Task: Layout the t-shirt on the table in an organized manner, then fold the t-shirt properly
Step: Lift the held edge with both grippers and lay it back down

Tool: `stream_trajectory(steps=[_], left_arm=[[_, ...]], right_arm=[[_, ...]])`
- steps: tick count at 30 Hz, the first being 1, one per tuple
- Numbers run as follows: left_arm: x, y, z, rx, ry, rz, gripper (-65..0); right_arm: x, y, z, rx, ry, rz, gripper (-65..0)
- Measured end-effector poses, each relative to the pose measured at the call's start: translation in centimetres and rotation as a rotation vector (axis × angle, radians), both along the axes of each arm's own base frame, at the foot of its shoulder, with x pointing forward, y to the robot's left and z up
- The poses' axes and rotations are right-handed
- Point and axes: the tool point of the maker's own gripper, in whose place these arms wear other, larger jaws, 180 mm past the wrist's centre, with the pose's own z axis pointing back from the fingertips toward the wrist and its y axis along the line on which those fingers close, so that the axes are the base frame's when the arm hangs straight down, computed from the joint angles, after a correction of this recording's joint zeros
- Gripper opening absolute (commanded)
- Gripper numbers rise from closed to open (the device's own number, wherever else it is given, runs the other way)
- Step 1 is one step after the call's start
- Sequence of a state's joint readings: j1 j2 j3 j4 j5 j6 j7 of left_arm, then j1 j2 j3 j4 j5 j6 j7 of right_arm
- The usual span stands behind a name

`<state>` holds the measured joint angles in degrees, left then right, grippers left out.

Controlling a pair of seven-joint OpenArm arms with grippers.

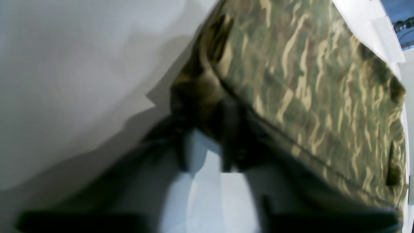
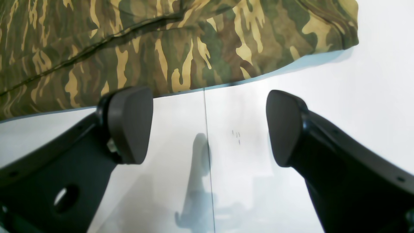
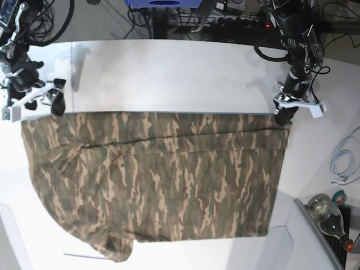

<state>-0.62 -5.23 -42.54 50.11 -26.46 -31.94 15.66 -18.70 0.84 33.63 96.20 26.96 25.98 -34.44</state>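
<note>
Two grippers (image 2: 208,129) (image 3: 283,116), one t-shirt (image 3: 163,180), one table (image 3: 169,73).

The left gripper (image 1: 207,129), blurred and dark, pinches a bunched corner of the t-shirt (image 1: 307,84). The camouflage cloth stretches away from it, on the white table (image 1: 71,81).
</note>
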Motion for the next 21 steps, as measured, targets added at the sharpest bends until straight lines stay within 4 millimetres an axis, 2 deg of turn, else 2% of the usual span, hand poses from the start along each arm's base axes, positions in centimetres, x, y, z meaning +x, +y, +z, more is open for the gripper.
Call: stream_trajectory(steps=[2, 6, 8, 11, 15, 21], left_arm=[[-0.1, -0.2, -0.2, -0.002, 0.008, -0.004, -65.0], [-0.2, -0.3, -0.3, -0.003, 0.012, -0.008, -65.0], [-0.2, -0.3, -0.3, -0.002, 0.011, -0.008, -65.0], [-0.3, -0.3, -0.3, -0.002, 0.014, -0.009, -65.0], [-0.6, -0.2, -0.4, -0.001, 0.016, -0.008, -65.0], [-0.8, 0.5, -0.2, 0.015, 0.027, -0.017, -65.0]], right_arm=[[-0.1, -1.3, -0.7, 0.028, 0.0, -0.086, -14.4], [-0.4, -3.0, -3.3, 0.118, 0.044, -0.219, -14.1], [-0.9, -2.6, -4.8, 0.16, 0.094, -0.216, -14.1], [-0.8, -1.8, -5.5, 0.211, 0.088, -0.19, -14.1], [1.2, -1.6, -6.3, 0.279, 0.076, -0.215, -14.1], [4.4, -3.9, -7.1, 0.353, 0.02, -0.296, -14.6]])
